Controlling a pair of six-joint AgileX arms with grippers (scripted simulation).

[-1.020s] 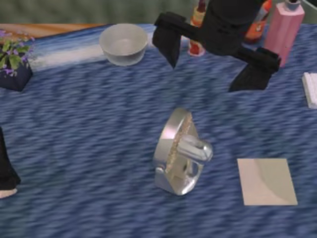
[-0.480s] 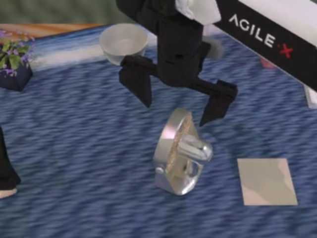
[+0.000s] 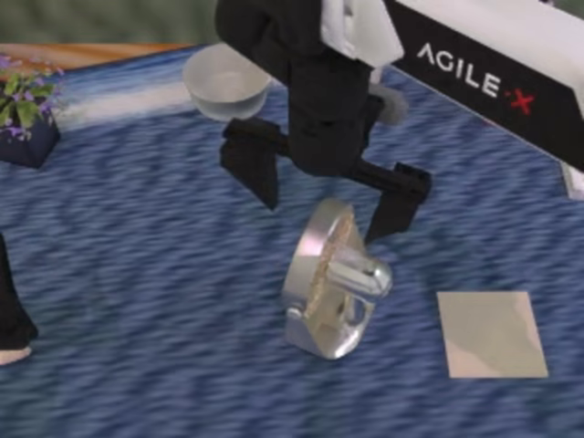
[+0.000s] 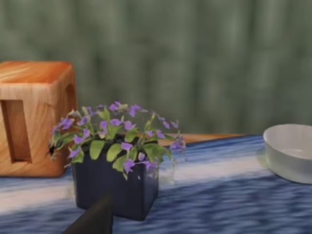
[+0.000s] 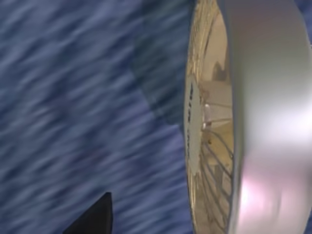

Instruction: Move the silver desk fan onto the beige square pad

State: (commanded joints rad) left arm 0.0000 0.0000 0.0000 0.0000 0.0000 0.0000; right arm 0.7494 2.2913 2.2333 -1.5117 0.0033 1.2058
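The silver desk fan (image 3: 330, 279) stands on its curved base near the middle of the blue tabletop (image 3: 146, 274), ring housing on edge, motor hub pointing toward the top view's right. The beige square pad (image 3: 493, 334) lies flat to the fan's right, apart from it, with nothing on it.

My right tool (image 3: 324, 203) hangs over the fan's upper rim with its two black fingers (image 3: 254, 166) spread wide, one on each side of the ring and neither touching it. The top view alone shows this spread; my right wrist view shows only one dark fingertip at the frame's edge, but it gives what the top view cannot: the fan (image 5: 243, 122) seen close, with the golden grille wires inside the chrome ring.

My left arm (image 3: 11, 310) sits parked at the left edge of the tabletop; I cannot tell how its tool is set. Its wrist view shows things the top view cuts off or barely catches: a wooden box (image 4: 34, 117) behind the purple-flowered plant in a dark pot (image 4: 114, 161), and the pale bowl (image 4: 290, 151) nearby.
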